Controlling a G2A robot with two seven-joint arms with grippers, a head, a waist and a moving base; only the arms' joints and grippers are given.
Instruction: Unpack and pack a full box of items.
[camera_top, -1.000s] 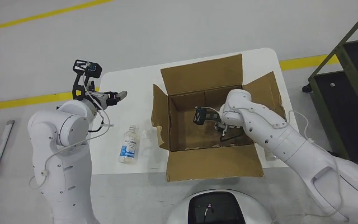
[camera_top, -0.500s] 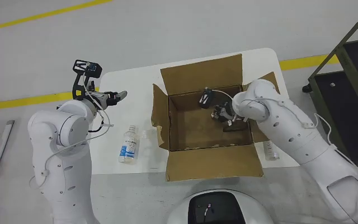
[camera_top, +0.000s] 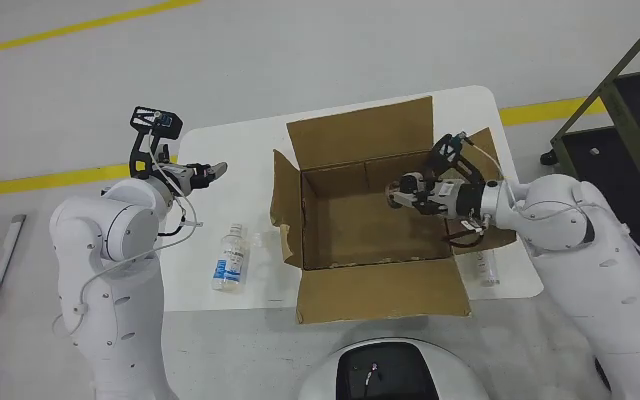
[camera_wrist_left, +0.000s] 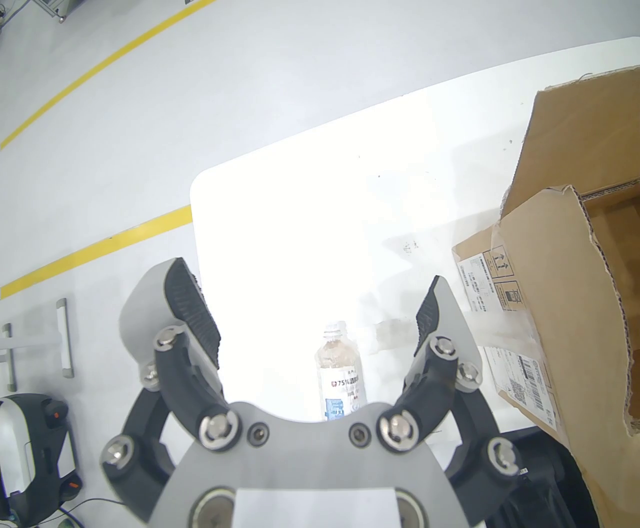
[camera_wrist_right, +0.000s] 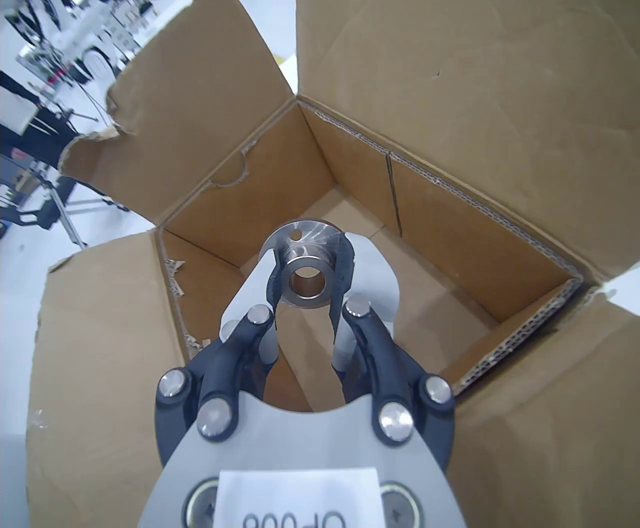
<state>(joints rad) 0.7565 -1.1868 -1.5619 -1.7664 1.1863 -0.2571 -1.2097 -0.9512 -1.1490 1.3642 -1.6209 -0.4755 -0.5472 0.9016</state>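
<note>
Just now, saw the right gripper (camera_wrist_right: 308, 272) drawn back up out of the cardboard box (camera_top: 360, 132). A second ago, down near the box floor, right of centre. Half a second ago, raised toward the far right corner. Now up beside the right-hand wall, above the right part of the interior. Found its pads (camera_wrist_right: 345, 260) clamped on the hub of a steel flanged bushing (camera_wrist_right: 300, 240), bore facing the wrist camera, flange turned toward the box interior. Noted the part held in the air over the box floor (camera_top: 345, 225), apart from the cardboard. Judged this an unpacking step in hand: bushing lifted out but not yet set down, presumably to go over the right wall to the table (camera_top: 230, 150). Recorded the right forearm lying across the right flap, wrist pointing left into the box, roughly level. Logged no change at the left gripper (camera_wrist_left: 310, 295): spread wide and holding nothing, hovering over the far left part of the table. Noted the clear labelled bottle (camera_top: 230, 258) lying on its side nearer, left of the box.
</note>
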